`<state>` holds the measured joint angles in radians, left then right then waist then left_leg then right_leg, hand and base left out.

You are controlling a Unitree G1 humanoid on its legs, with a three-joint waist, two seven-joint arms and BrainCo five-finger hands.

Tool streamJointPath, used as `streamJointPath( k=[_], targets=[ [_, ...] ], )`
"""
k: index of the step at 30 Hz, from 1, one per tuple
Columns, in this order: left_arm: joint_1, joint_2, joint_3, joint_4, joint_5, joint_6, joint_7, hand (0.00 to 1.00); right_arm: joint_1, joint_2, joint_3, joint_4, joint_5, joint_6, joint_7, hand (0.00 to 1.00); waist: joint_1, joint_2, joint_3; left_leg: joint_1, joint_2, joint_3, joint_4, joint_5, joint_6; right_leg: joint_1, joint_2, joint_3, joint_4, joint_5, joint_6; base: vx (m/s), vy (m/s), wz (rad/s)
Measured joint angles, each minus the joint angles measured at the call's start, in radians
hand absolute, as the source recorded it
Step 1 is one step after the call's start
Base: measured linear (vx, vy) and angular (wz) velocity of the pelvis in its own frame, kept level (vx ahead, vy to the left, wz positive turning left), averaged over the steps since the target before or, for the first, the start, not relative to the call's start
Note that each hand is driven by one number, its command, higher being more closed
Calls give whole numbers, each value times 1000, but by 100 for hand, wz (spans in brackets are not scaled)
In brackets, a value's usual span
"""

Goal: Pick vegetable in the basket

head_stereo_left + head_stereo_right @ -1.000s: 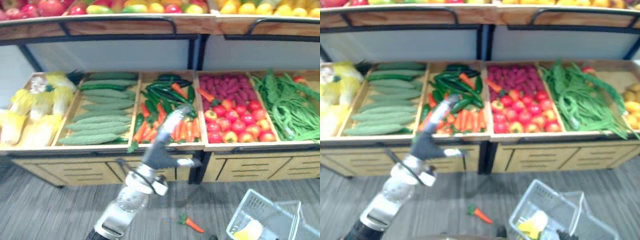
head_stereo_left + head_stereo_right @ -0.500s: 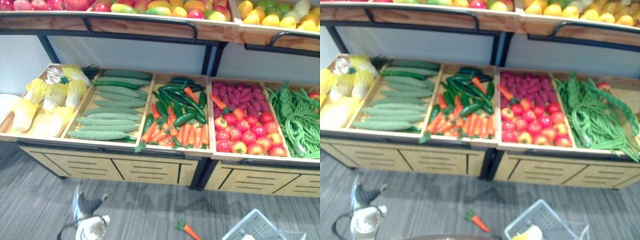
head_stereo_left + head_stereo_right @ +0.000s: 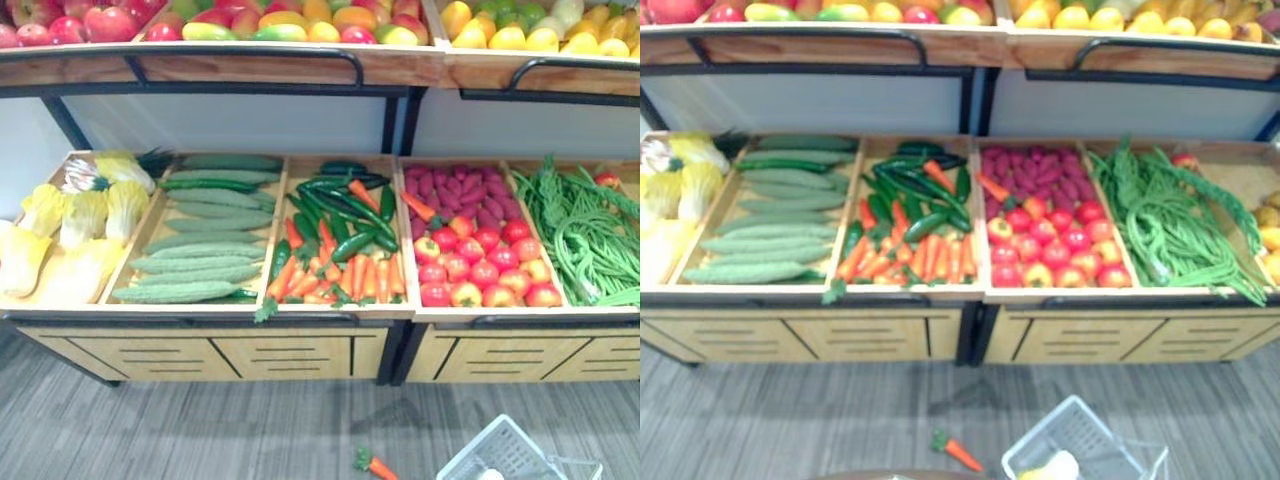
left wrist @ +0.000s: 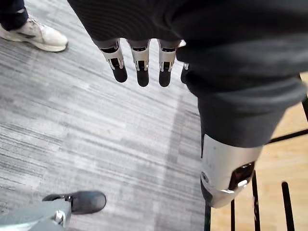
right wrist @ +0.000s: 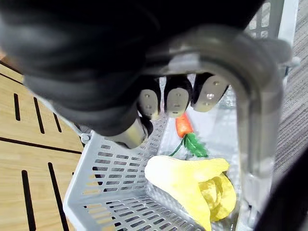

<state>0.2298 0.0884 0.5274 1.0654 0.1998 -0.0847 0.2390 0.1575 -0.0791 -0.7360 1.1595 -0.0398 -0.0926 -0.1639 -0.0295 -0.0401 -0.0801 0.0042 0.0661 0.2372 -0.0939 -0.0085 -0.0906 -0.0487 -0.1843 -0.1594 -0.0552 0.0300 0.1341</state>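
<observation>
Right hand [image 5: 178,98] fingers curled round basket handle [image 5: 250,110]. Just past fingertips, cabbage [image 5: 192,180] and carrot [image 5: 183,124] lie in basket [image 5: 110,178]. Left hand [image 4: 139,57] fingers relaxed, empty, over floor [image 4: 96,144]. Second carrot [image 3: 375,465] on floor (probably light, stiff, smooth): pinch thick end, not leaves.

On the grey floor [image 3: 790,420], before the wooden stand's [image 3: 890,337] front edge, we see a loose carrot [image 3: 958,453] lying just left of a white basket [image 3: 1081,438], not touching it. A yellow leafy vegetable [image 3: 1053,468] sits inside the basket. The stand's bins hold cucumbers [image 3: 770,235], peppers [image 3: 910,185], tomatoes [image 3: 1060,245] and green beans [image 3: 1160,220].
</observation>
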Motion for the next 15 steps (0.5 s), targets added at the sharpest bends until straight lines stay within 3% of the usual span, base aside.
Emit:
streamJointPath(
  k=[6, 8, 11, 13, 15],
  targets=[
    [-22, -3, -85, 11, -36, 0, -53, 0, -14, -2, 8, 23, -1, 0, 4, 100, -3, 3, 4, 6, 5, 12, 15, -16, -4, 1, 4, 18, -3, 0, 0, 21, -24, -11],
    [-30, -9, -130, 11, -42, 0, -67, 0, -40, -3, 26, 28, -1, 0, 10, 100, 0, 0, 46, -12, 26, 34, 162, -104, -2, 1, 6, 55, 56, -31, 3, 4, -16, -43],
    [-51, -19, -205, 10, -42, -2, -91, 0, -46, -16, 39, 26, 2, -2, 20, 100, -9, 21, 87, -82, 77, 27, 424, -253, 9, -44, 15, 94, 214, -113, 19, -49, 27, -30],
    [-58, -11, -224, 13, -42, -2, -93, 0, -54, -15, 40, 15, 3, -7, 22, 100, -13, 20, 97, -111, 88, 38, 495, -289, 24, -81, 24, 143, 243, -108, 29, -52, 112, -75],
    [-82, 3, -252, 50, -42, -2, -90, 0, -75, -11, 62, -2, 6, -19, 22, 100, -11, 20, 126, -119, 117, 117, 521, -320, 33, -142, 50, 240, 252, -28, 38, -115, 132, -138]
  ],
)
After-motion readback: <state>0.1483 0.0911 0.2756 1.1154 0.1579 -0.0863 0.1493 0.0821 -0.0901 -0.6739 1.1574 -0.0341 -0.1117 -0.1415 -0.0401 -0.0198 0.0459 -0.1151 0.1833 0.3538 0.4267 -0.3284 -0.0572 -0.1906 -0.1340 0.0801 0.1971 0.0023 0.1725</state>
